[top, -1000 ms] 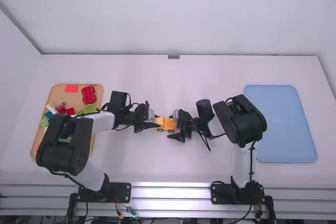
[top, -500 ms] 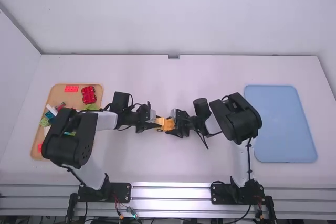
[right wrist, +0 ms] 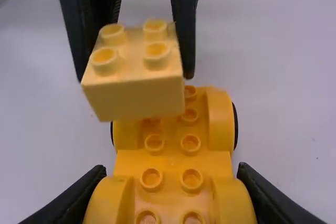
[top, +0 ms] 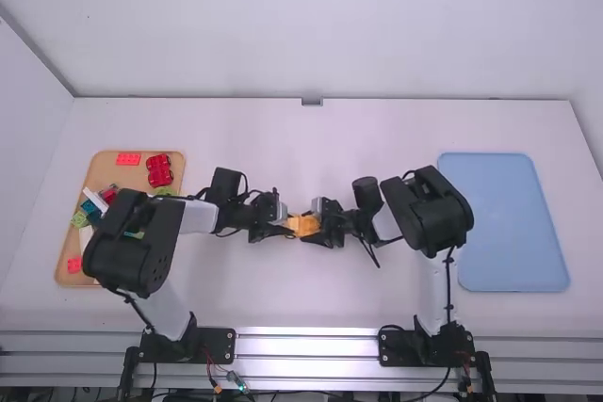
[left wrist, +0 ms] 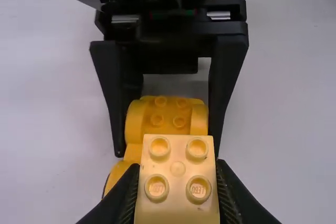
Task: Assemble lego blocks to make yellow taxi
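High view: the car is a small orange-yellow shape in the middle of the white counter, between the left end effector and the right end effector, close to both. There is one car and there are two trays: a tan tray on the left, holding several loose pieces, among them a flat red brick and a red cluster, and a blue tray on the right.

Left wrist view: the block is pale yellow and square-topped, with four round studs. Beyond it sits the car, a deeper yellow, four of its studs showing between raised, rounded sides. One block, one car. The left end effector pinches the block, its fingers parted only by the block's width. The other arm's fingers stand on both sides of the car.

Right wrist view: the car is long and low, with rounded fenders and studs in two rows; two black wheels show at its far end. The single block hangs at a slant over that far end, hiding some studs; I cannot tell whether it touches the car. The right end effector grips the car's near end, its fingers spread to the car's width and pressed against its sides.
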